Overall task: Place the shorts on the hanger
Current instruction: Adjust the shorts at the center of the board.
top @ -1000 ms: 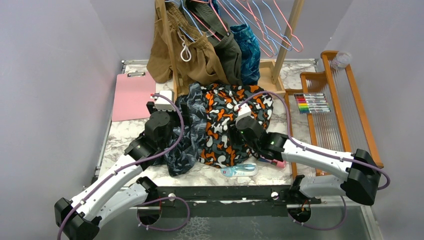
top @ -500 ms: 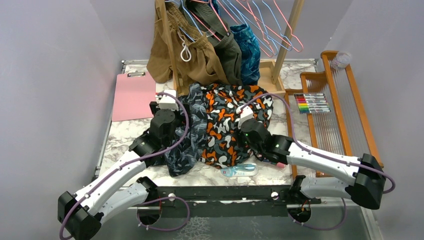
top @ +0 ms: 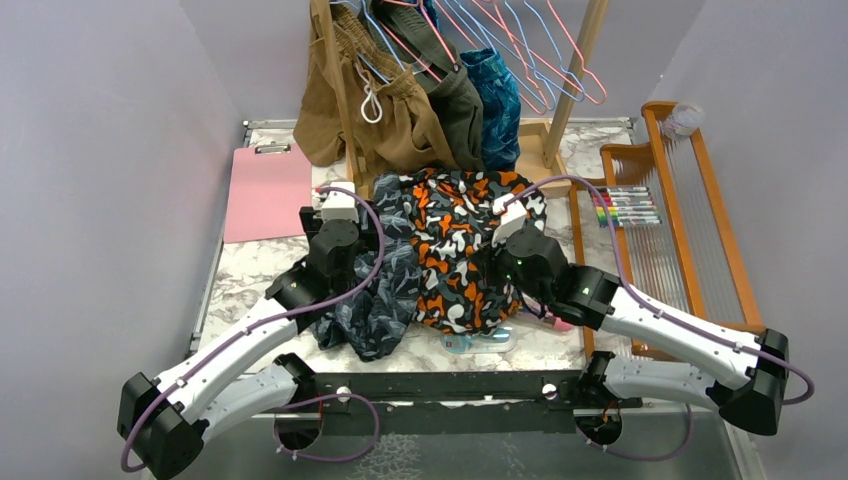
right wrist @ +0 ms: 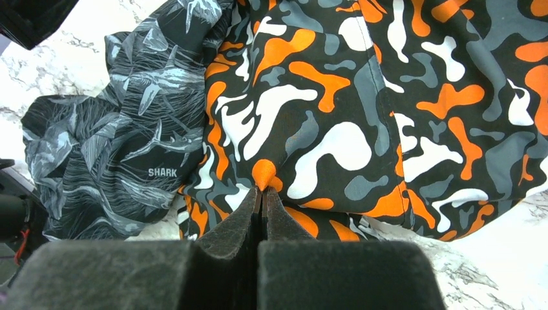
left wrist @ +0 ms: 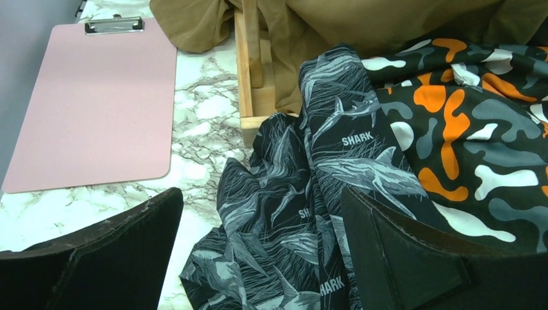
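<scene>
"SHARK" rptd on dk grey shark-print fabric [left wrist: 291, 194]

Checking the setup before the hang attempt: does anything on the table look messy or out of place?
Yes. The shorts lie crumpled against the shark-print shorts on their left, and a clear plastic item pokes out at their near hem. The right gripper pinches only a small fold.

A marble table [top: 262, 268] carries a pink clipboard [top: 265, 190], camouflage shorts [top: 455, 250] touching shark-print shorts [top: 385, 290], and a wooden frame [top: 690, 220] along its right edge.
</scene>
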